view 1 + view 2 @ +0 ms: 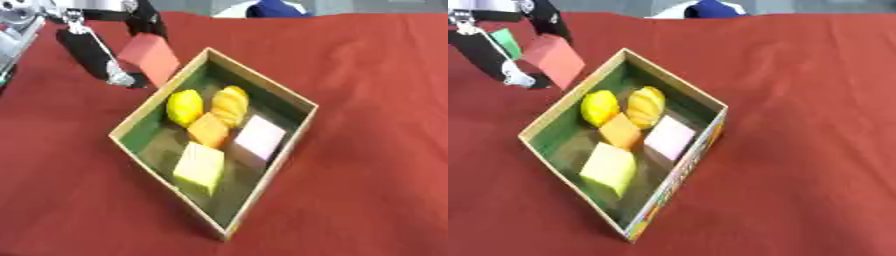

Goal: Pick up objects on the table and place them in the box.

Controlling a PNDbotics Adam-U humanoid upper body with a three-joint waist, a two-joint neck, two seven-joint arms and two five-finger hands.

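My left hand [98,50] is at the upper left, its fingers and thumb pinched on a red block [150,59] held above the table just outside the box's upper-left wall. The open cardboard box [296,97] with a green inside lies askew in the middle. Inside it lie a yellow lemon [185,107], an orange ribbed fruit [230,104], an orange block [209,130], a pink block [259,137] and a pale yellow block [199,167]. My right hand shows in neither view.
The red cloth [376,165] covers the whole table. A small green object [506,42] shows behind the left hand. Something blue and white [710,9] lies at the table's far edge.
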